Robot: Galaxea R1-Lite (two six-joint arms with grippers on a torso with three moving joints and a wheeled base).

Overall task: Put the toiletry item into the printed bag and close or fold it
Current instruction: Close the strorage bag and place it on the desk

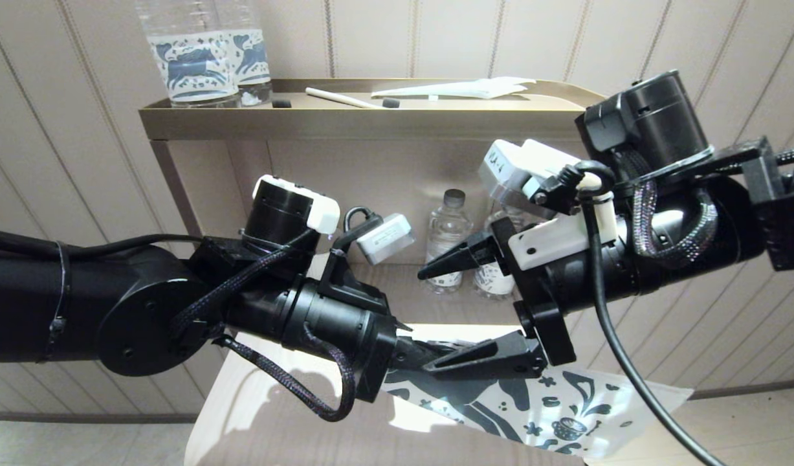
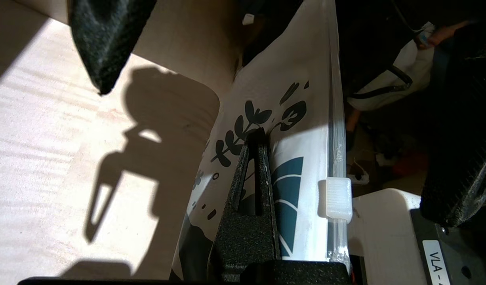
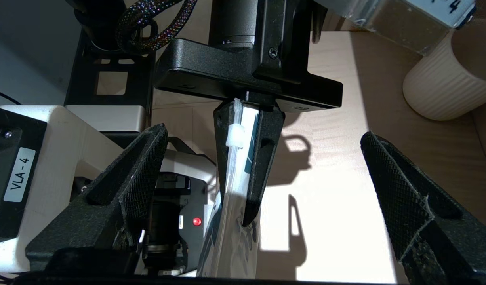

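Bag point(image 1: 552, 401) sits pinched flat in my left pincer point(image 1: 487, 356), held off the table point(image 1: 267, 414) with its long axis running away from that pincer toward my right side and slightly down. In the left wrist view the fingers point(image 2: 255, 174) are pressed together on the printed face, just beside the zip strip, whose white slider point(image 2: 338, 198) sits near the gripped end.

My right pincer point(image 1: 474, 304) is spread as wide as it goes and holds nothing. It faces the left one head-on, one finger above the bag and the other low by the held end, so the bag lies edge-on between its fingers point(image 3: 128, 178) in the right wrist view. I judge the right arm is the one to work the zip edge, since the left is busy as the clamp; the move turns on lining those open fingers up with the slider point(image 3: 235, 136) rather than the film.

I cannot see any toiletry item inside the bag, nor tell whether the mouth is open.

Below is pale wood table in hard sunlight. Behind stands a shelf point(image 1: 345, 120) with bottles point(image 1: 206, 58) on top, small bottles point(image 1: 447, 236) underneath, against a panelled wall.
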